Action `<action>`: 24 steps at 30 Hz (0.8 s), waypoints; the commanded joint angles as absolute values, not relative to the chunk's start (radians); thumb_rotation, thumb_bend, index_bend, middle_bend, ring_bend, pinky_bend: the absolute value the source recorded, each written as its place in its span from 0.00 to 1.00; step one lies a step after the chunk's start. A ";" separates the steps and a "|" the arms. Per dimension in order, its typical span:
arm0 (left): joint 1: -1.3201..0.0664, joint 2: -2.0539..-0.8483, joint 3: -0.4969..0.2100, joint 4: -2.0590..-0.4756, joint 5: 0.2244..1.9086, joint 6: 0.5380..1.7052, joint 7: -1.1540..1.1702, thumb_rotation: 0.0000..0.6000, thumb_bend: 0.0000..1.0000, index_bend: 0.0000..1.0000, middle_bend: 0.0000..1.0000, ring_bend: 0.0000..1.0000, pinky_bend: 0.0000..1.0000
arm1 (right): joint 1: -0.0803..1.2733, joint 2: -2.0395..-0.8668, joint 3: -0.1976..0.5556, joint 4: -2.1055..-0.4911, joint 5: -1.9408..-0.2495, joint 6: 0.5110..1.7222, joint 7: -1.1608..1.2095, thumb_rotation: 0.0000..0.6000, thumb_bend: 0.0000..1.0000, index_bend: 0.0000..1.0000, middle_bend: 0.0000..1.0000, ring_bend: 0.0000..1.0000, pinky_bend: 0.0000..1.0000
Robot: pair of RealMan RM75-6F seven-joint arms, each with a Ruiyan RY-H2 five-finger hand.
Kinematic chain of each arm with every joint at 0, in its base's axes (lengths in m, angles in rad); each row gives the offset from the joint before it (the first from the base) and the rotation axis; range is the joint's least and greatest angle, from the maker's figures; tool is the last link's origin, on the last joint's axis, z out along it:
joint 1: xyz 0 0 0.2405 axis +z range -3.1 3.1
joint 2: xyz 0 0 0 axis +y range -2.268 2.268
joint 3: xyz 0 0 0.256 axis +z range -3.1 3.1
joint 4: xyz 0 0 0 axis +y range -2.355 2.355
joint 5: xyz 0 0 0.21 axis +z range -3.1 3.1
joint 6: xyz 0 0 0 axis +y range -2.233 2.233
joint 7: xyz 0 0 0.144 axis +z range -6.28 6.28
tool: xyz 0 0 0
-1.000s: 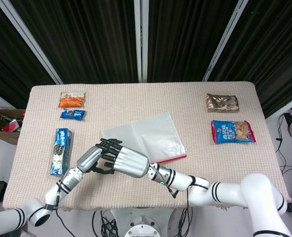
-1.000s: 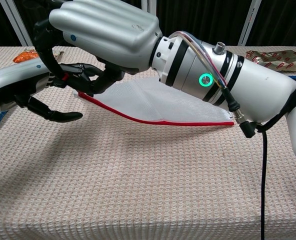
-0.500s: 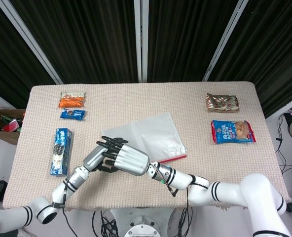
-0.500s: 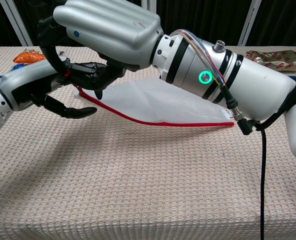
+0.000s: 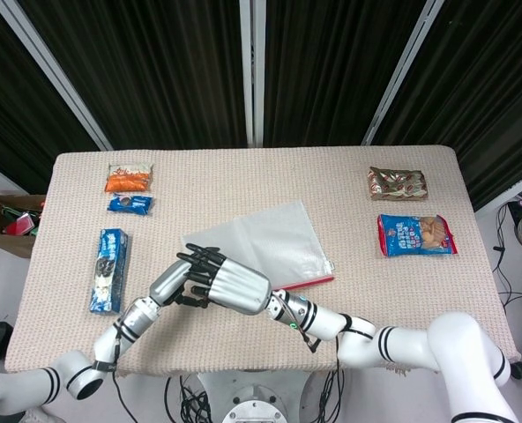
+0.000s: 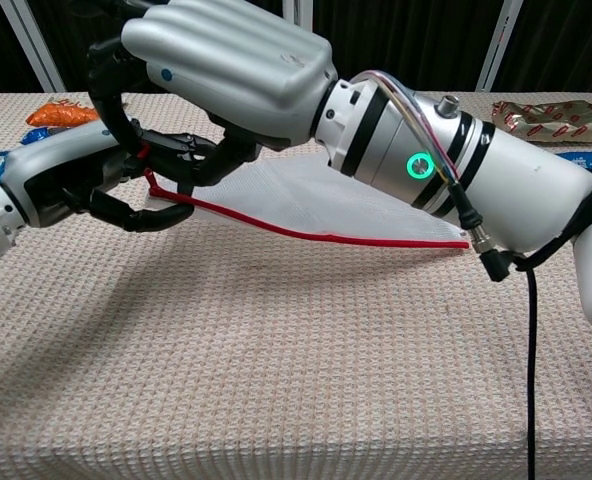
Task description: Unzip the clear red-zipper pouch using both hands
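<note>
The clear pouch (image 5: 265, 240) lies mid-table, its red zipper (image 6: 316, 235) along the near edge. Its left corner is raised off the cloth. My right hand (image 6: 226, 60) reaches across from the right and covers that corner, and its dark fingertips (image 6: 181, 155) pinch the red zipper pull. My left hand (image 6: 86, 185) comes in low from the left, with its fingers (image 6: 141, 215) curled around the pouch corner just under the right hand. In the head view the right hand (image 5: 234, 286) overlaps the left hand (image 5: 175, 280), so the contact is hidden there.
On the left of the table lie an orange snack packet (image 5: 129, 179), a small blue packet (image 5: 130, 204) and a blue cookie box (image 5: 109, 270). A brown packet (image 5: 397, 183) and a blue biscuit bag (image 5: 416, 234) lie at the right. A cardboard box (image 5: 3, 216) stands off the table's left edge.
My left hand has moved right, in under the right hand, and its fingers have closed on the pouch corner. The zipper's left end now sits higher and bends into a small red loop.
</note>
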State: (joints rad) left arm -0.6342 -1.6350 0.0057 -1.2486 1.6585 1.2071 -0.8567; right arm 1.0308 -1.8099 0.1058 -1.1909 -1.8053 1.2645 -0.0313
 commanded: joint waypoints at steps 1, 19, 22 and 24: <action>-0.625 -1.646 0.009 -1.235 1.656 1.229 -0.904 1.00 0.41 0.64 0.22 0.09 0.11 | 1.012 -1.828 0.092 -1.169 -1.814 1.290 -0.034 1.00 0.55 1.00 0.32 0.03 0.00; -0.604 -1.667 0.027 -1.178 1.668 1.297 -1.119 1.00 0.45 0.65 0.22 0.09 0.11 | 0.929 -1.854 0.061 -1.094 -1.819 1.373 -0.042 1.00 0.55 1.00 0.32 0.03 0.00; -0.603 -1.669 0.029 -1.176 1.669 1.302 -1.140 1.00 0.46 0.65 0.22 0.09 0.11 | 0.921 -1.853 0.060 -1.091 -1.819 1.376 -0.044 1.00 0.55 1.00 0.32 0.03 0.00; -0.603 -1.669 0.029 -1.176 1.669 1.305 -1.155 1.00 0.46 0.65 0.22 0.09 0.11 | 0.918 -1.853 0.059 -1.089 -1.819 1.376 -0.044 1.00 0.55 1.00 0.32 0.03 0.00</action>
